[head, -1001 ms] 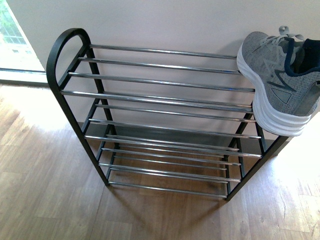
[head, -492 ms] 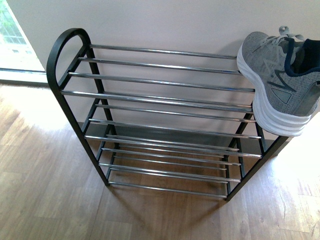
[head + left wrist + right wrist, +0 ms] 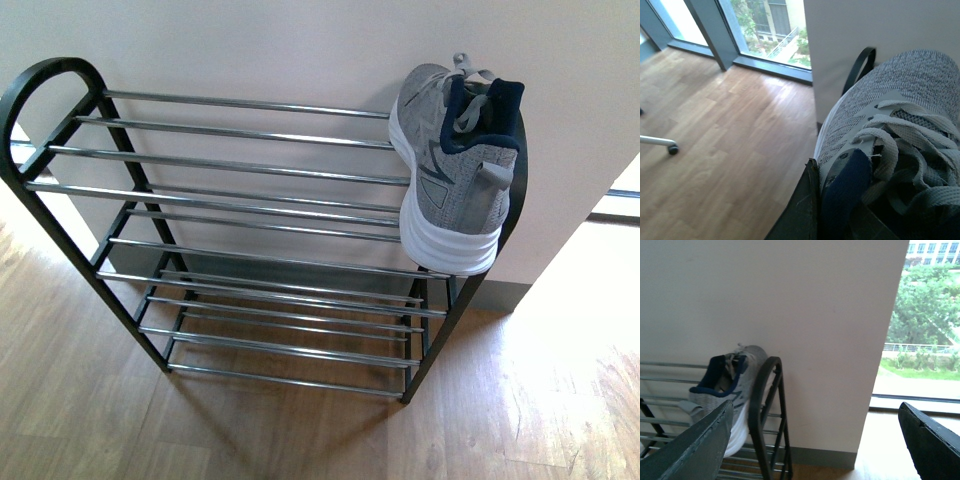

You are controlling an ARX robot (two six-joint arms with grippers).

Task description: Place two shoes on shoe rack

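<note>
Checking the front camera: neither arm shows there, only the shoe rack (image 3: pixel 250 205) against the wall (image 3: pixel 300 40), with one grey sneaker (image 3: pixel 450 180) on the top tier at one end, toe to the wall and heel past the front rod. The right wrist camera places that same shoe for me. It lies ahead of the right pincer (image 3: pixel 815 405), just beyond the rack's black end loop (image 3: pixel 762 405), off toward one finger rather than between the two. Those fingers (image 3: pixel 695 445) stand wide apart, with the end loop, wall, window and some floor between them. The left wrist camera gives what the other two miss: a second sneaker (image 3: pixel 900 100), grey knit with pale laces and navy lining, filling the frame right at the left pincer (image 3: pixel 837 220). One dark finger (image 3: pixel 800 212) lies flat against its side by the collar. The opposite finger is mostly hidden under the shoe, yet the shoe hangs well above the wood floor (image 3: pixel 715 140), so I log it as gripped. Past the held shoe's toe a black rack loop (image 3: pixel 860 65) shows by the wall's edge; which end of the rack, I cannot tell.
</note>
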